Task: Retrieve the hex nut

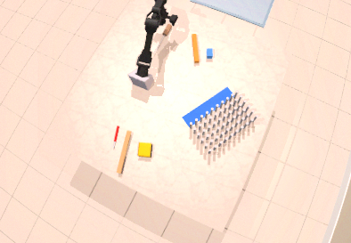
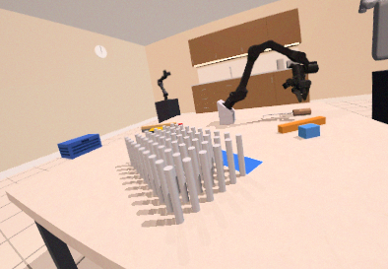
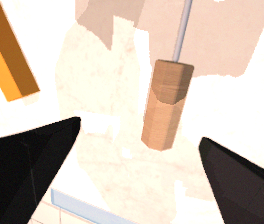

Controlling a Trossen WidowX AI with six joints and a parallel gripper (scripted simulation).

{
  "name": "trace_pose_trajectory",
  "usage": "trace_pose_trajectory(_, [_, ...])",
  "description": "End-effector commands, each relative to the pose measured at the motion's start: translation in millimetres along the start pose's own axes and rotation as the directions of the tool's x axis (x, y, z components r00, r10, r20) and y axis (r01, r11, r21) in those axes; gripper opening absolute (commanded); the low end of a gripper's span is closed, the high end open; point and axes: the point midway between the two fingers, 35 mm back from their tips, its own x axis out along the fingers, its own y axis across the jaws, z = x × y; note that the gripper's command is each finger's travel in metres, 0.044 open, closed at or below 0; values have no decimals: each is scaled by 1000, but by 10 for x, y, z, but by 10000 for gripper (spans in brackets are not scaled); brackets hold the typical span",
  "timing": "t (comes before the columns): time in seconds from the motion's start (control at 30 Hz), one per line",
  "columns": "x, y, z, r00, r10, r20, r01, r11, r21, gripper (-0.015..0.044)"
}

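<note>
My gripper (image 2: 298,98) (image 3: 141,132) is open and empty, above the tool at the far side of the table. The tool's wooden handle (image 1: 167,29) (image 2: 301,112) (image 3: 167,112) lies on the table, between and beyond the fingertips in the wrist view, with a gap to both. Its thin grey shaft (image 3: 183,32) runs away toward the top of that view; its end is out of frame there. The grey spacers (image 1: 209,156) (image 2: 189,179) stand upright in rows. The blue taped strip (image 1: 207,106) (image 2: 246,163) runs along the front of them. The nut cannot be made out in any view.
An orange bar (image 1: 195,48) (image 2: 301,124) (image 3: 20,75) and a blue block (image 1: 209,53) (image 2: 309,131) lie near the tool. A red-handled thin tool (image 1: 117,133), a wooden stick (image 1: 125,152) and a yellow block (image 1: 145,149) lie on the other side of the arm's base (image 1: 142,80).
</note>
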Motion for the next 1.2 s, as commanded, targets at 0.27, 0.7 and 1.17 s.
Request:
trace_pose_trajectory(0.27, [-38,-94,33,1000,2,2,-2,1000,-24,440])
trace_pose_trajectory(0.7, [-39,-96,32,1000,2,2,-2,1000,-24,280])
trace_pose_trajectory(1.17, [47,-126,25,1000,2,2,-2,1000,-24,280])
